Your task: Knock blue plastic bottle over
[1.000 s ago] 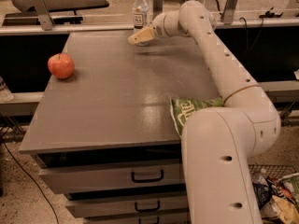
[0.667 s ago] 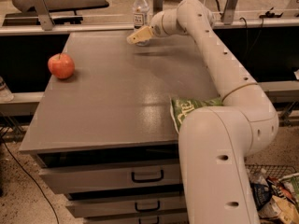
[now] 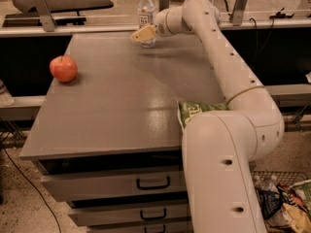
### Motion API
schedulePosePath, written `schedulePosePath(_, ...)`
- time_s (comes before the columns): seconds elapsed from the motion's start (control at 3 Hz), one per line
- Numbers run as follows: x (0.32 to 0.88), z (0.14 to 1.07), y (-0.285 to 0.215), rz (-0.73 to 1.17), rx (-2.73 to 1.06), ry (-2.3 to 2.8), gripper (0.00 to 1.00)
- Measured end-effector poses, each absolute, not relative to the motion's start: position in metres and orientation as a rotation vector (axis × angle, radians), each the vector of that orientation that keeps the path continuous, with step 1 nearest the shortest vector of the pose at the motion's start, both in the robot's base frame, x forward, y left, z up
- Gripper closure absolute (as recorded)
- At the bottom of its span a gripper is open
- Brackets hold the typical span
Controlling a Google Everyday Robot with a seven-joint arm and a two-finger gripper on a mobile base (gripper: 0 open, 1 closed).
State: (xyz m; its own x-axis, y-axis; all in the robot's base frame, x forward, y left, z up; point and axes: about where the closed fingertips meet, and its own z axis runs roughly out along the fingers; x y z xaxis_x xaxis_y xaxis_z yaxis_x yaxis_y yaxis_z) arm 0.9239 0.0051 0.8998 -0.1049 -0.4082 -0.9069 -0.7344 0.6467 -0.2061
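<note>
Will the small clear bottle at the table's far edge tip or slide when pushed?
The small clear plastic bottle stands tall and narrow, so it probably tips easily. The gripper sits near its mid-height, but sliding is possible. Round, it may roll afterwards.

You are looking down at a grey tabletop (image 3: 112,110) that fills most of the view, with a soft sheen of warm light near its middle. Under its front edge you see a cabinet of grey drawers (image 3: 112,186) with dark handles. Behind the table a pale rail (image 3: 58,30) runs across with dark space below it. Above that you have a dark flat stand (image 3: 63,0) on the left and metal uprights (image 3: 239,4) on the right. The floor (image 3: 19,212) is pale and speckled, and a black cable (image 3: 24,178) trails over it at lower left. A wire basket (image 3: 272,174) of clutter sits at lower right. The gripper (image 3: 140,35) hangs over the table's far edge
</note>
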Motion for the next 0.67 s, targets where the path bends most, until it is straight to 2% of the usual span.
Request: schedulePosePath(0.67,0.9194,0.9134,0.0013,0.364,-0.942,1.707,0.62)
